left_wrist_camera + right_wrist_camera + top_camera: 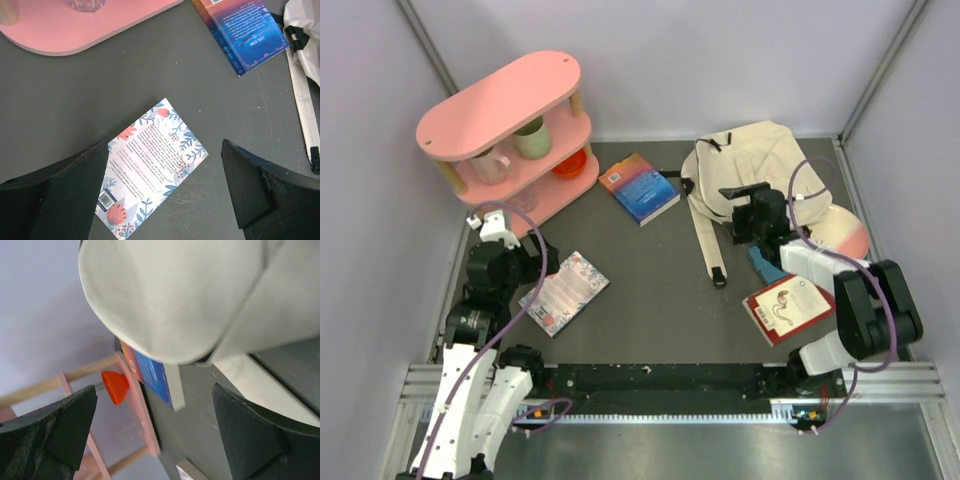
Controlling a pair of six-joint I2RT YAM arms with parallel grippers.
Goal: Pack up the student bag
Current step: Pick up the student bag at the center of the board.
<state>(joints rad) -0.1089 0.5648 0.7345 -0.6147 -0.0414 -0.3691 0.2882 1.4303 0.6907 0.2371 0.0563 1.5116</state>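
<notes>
So the student bag is lying flat at the far right of the surface, with its straps trailing toward the arms. The right arm's fingers are spread wide just at its near edge, gripping nothing. The left arm's fingers are spread too, hovering over a floral book, with a blue book lying farther back.

two slim robot arms, white shells low down and black joint housings higher up: left arm, right arm. thin purple cable along the left, a second purple cable over the right. left gripper with matte black wedge-shaped fingers, scuffed pale at the edges. right gripper with the same blunt black wedges.
</notes>
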